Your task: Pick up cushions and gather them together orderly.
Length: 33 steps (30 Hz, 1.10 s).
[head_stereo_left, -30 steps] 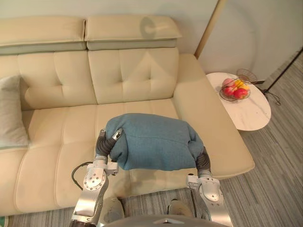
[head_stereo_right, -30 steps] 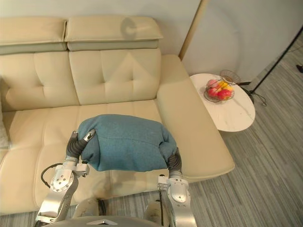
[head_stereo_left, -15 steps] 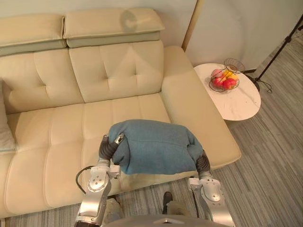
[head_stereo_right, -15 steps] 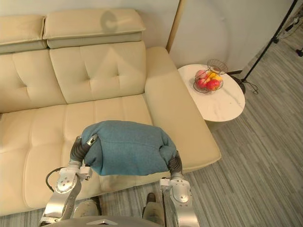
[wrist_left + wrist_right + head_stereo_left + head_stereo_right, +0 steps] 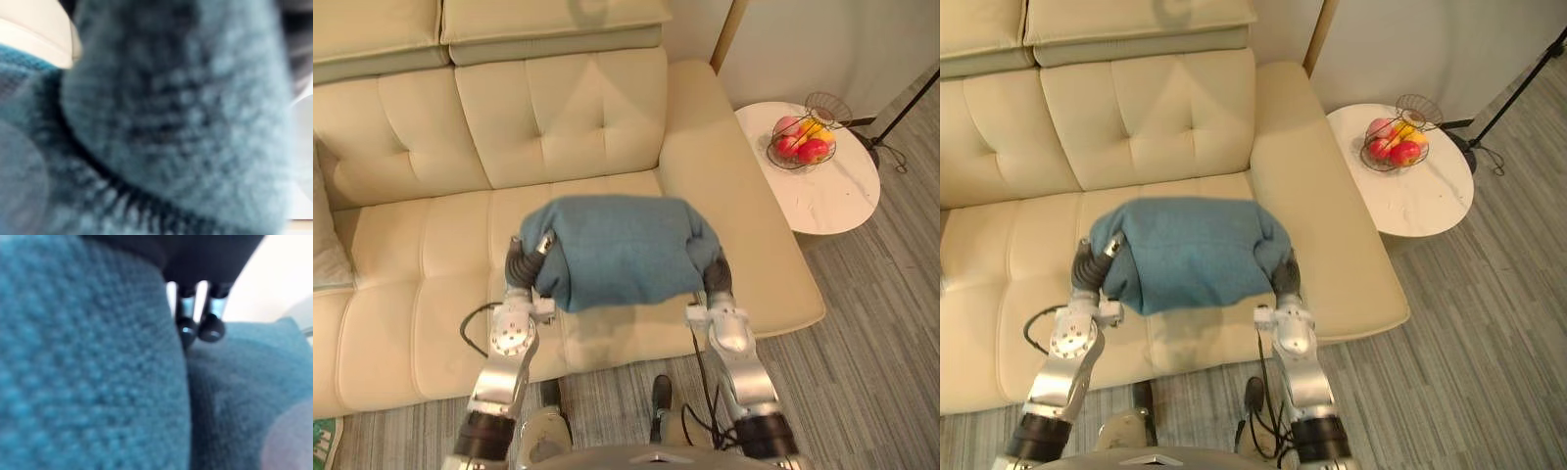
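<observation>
Blue cushion (image 5: 617,250) is up over the sofa (image 5: 421,255) seat, squeezed end to end between the left hand (image 5: 521,264) and right hand (image 5: 716,277). A soft, bulky thing needs both sides pinned. Both hands sink into the fabric, so I cannot tell whether the fingers clench or just press. A pale cushion (image 5: 325,235) sits at the sofa's left end, likely the gathering spot.

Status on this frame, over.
Left hand and right hand press blue cushion ends. Blue cushion held above sofa seat. Pale cushion at sofa's left end; bare seat between, nothing in the way.
</observation>
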### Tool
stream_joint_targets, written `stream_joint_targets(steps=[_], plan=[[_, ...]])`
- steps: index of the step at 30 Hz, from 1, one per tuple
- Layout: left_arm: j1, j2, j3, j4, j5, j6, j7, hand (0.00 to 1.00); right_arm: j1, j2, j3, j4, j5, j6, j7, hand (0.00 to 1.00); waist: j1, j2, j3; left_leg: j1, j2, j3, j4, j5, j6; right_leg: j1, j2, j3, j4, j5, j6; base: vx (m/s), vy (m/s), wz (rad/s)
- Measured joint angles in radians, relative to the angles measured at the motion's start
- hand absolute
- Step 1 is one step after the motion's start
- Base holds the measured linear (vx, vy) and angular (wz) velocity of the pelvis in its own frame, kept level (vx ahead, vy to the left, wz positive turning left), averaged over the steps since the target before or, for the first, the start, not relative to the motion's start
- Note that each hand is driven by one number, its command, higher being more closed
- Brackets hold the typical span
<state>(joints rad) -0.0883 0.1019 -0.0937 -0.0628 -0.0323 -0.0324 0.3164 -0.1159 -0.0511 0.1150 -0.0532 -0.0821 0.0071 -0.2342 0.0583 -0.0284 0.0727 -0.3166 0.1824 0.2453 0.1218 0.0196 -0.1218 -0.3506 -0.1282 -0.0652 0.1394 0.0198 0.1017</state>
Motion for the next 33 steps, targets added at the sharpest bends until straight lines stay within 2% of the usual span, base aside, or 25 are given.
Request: stream_joint_targets(steps=[3, 6, 7, 12, 14, 18, 22, 24, 29, 30, 33], plan=[[-0.118, 0.040, 0.013, 0.010, 0.018, 0.000, 0.065, 1.00, -0.135, 0.000, 0.009, 0.003, -0.003, 0.000, -0.057, 1.00, 0.011, 0.010, 0.007, -0.047, -0.001, -0.008, -0.001, 0.022, 0.001, -0.053, -0.001, -0.004, 0.028, 0.000, 0.000, -0.12, -0.017, 0.10], [-0.348, 0.097, 0.015, 0.100, 0.018, 0.000, 0.161, 1.00, -0.376, 0.000, -0.001, 0.078, -0.044, 0.000, -0.168, 1.00, 0.024, 0.033, 0.026, -0.106, -0.004, -0.034, -0.014, 0.062, 0.002, -0.126, -0.003, -0.021, 0.074, -0.004, -0.004, -0.11, -0.024, 0.23], [-0.465, 0.122, 0.017, 0.152, 0.018, 0.000, 0.196, 1.00, -0.486, -0.004, -0.017, 0.109, -0.056, 0.000, -0.211, 1.00, 0.029, 0.046, 0.037, -0.127, -0.010, -0.054, -0.052, 0.099, 0.001, -0.165, -0.007, -0.030, 0.101, -0.009, -0.005, -0.12, -0.031, 0.30], [-0.840, 0.192, 0.015, 0.298, 0.041, 0.000, 0.294, 1.00, -0.827, -0.038, -0.088, 0.156, -0.139, 0.007, -0.367, 1.00, 0.051, 0.064, 0.093, -0.216, -0.017, -0.082, -0.152, 0.205, -0.003, -0.323, -0.010, -0.041, 0.198, -0.027, -0.011, -0.12, -0.062, 0.21], [-1.003, 0.196, 0.037, 0.384, 0.057, 0.012, 0.315, 1.00, -0.972, -0.029, -0.137, 0.216, -0.160, 0.016, -0.433, 1.00, 0.052, 0.066, 0.099, -0.246, -0.018, -0.088, -0.199, 0.252, -0.004, -0.390, -0.014, -0.052, 0.249, -0.043, -0.025, -0.04, -0.073, 0.18], [-1.245, 0.228, 0.056, 0.485, 0.057, 0.030, 0.321, 1.00, -1.173, -0.031, -0.179, 0.287, -0.160, 0.038, -0.509, 1.00, 0.053, 0.073, 0.129, -0.309, -0.016, -0.097, -0.200, 0.280, -0.003, -0.466, -0.016, -0.058, 0.294, -0.056, -0.036, -0.01, -0.076, 0.08], [-1.412, 0.244, 0.056, 0.531, 0.056, 0.038, 0.331, 1.00, -1.304, -0.062, -0.202, 0.310, -0.158, 0.061, -0.559, 1.00, 0.052, 0.077, 0.155, -0.375, -0.012, -0.108, -0.200, 0.321, -0.003, -0.527, -0.017, -0.079, 0.318, -0.062, -0.047, 0.00, -0.074, 0.13], [-1.474, 0.257, 0.054, 0.551, 0.056, 0.048, 0.331, 1.00, -1.358, -0.089, -0.200, 0.310, -0.159, 0.072, -0.569, 1.00, 0.051, 0.080, 0.185, -0.397, -0.011, -0.108, -0.200, 0.337, 0.000, -0.546, -0.019, -0.090, 0.335, -0.070, -0.057, 0.01, -0.065, 0.19], [-1.543, 0.302, 0.041, 0.585, 0.067, 0.057, 0.311, 1.00, -1.446, -0.136, -0.195, 0.357, -0.161, 0.091, -0.584, 1.00, 0.051, 0.080, 0.215, -0.484, -0.012, -0.103, -0.200, 0.370, 0.008, -0.642, -0.027, -0.105, 0.384, -0.086, -0.072, 0.02, -0.066, 0.14], [-1.547, 0.319, 0.036, 0.592, 0.087, 0.061, 0.308, 0.00, -1.446, -0.136, -0.196, 0.365, -0.161, 0.091, -0.585, 0.00, 0.048, 0.080, 0.225, -0.501, -0.014, -0.102, -0.200, 0.375, 0.008, -0.664, -0.030, -0.103, 0.396, -0.093, -0.074, 0.02, -0.086, 0.06], [-1.554, 0.354, 0.031, 0.597, 0.145, 0.075, 0.288, 0.00, -1.447, -0.137, -0.197, 0.419, -0.160, 0.086, -0.584, 0.00, 0.044, 0.079, 0.243, -0.580, -0.018, -0.082, -0.200, 0.408, 0.025, -0.747, -0.033, -0.100, 0.408, -0.093, -0.078, 0.01, -0.087, 0.09]])
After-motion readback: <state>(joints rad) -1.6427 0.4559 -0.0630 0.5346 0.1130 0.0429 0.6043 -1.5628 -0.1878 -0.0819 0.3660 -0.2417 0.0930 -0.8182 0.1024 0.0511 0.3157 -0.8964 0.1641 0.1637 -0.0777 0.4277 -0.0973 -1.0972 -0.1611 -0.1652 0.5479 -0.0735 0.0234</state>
